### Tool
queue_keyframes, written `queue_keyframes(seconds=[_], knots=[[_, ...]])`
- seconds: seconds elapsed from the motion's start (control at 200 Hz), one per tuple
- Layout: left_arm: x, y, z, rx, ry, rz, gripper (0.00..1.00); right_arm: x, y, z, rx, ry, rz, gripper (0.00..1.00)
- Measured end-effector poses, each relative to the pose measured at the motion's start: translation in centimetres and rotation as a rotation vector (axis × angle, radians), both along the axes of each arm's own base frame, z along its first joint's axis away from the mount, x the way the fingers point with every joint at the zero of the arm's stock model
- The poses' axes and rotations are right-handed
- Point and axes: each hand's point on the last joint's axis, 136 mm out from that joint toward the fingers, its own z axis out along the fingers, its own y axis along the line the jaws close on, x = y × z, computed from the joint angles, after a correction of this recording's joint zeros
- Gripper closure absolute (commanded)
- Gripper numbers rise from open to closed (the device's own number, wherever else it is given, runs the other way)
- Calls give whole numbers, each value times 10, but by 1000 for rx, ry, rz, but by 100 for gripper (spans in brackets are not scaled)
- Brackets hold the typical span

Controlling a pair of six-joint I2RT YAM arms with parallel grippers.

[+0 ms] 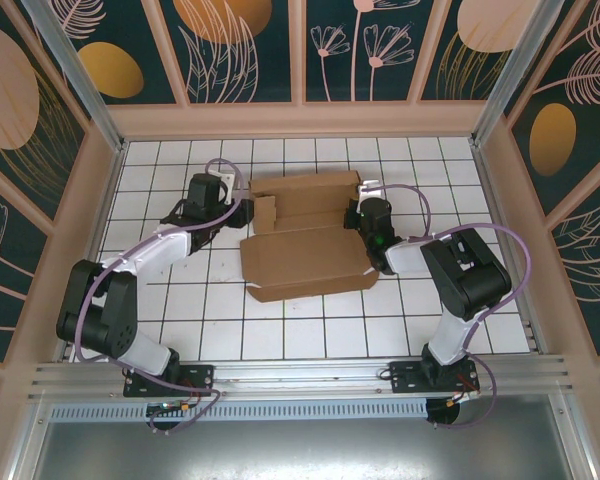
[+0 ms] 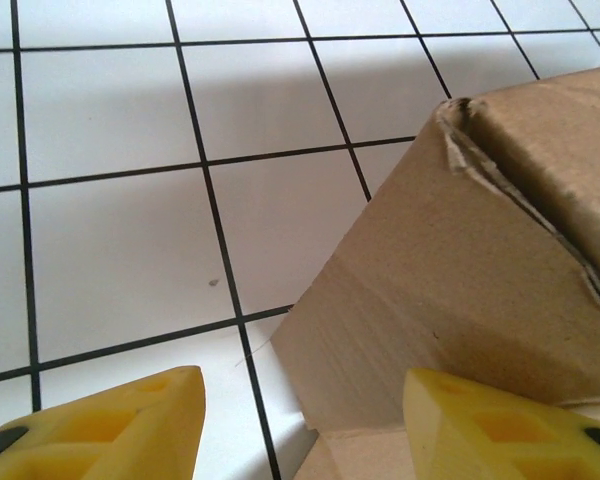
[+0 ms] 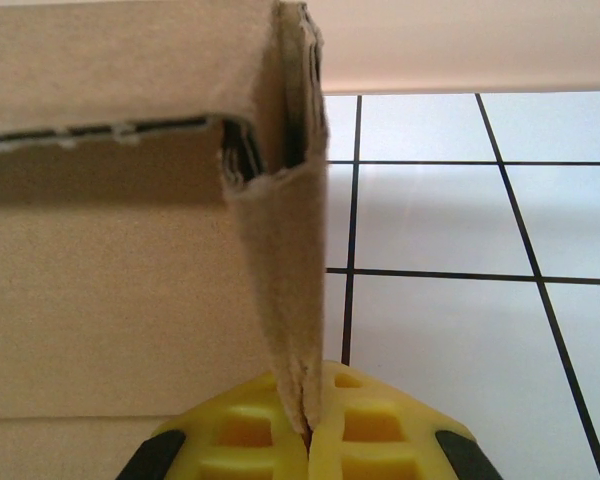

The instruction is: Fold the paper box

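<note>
The paper box (image 1: pixel 305 240), plain brown cardboard, lies partly folded in the middle of the tiled table, a large flap toward the arms and a raised back part behind. My left gripper (image 1: pixel 242 212) is at the box's left end. In the left wrist view its yellow fingers (image 2: pixel 110 430) stand wide apart, open, with a corner of the paper box (image 2: pixel 460 280) reaching in by the right finger. My right gripper (image 1: pixel 358 215) is at the box's right end. There the yellow fingers (image 3: pixel 250 435) are shut on a doubled upright wall of the paper box (image 3: pixel 285 280).
The white tiled table (image 1: pixel 180 320) has bare room in front of and beside the box. Patterned enclosure walls (image 1: pixel 300 50) stand on three sides. An aluminium rail (image 1: pixel 300 375) carrying both arm bases runs along the near edge.
</note>
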Motion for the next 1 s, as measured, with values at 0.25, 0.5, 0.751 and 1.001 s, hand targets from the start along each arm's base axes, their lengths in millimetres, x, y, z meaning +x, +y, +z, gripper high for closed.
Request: queue_keyframes(seconds=[0.25,0.5,0.751,1.001], knots=[[-3,-10,2,81,-72,-143,55,0,0,0,1,0,2,99],[-13,-28,0,119,-158,-342,52,0,0,0,0,0,0,99],[-21,-39,3,126,-194,-457,53,1,-4,0,0,1,-8,99],[-33,-40,1,130,-207,-505,47,2,-4,0,4,1,-10,99]])
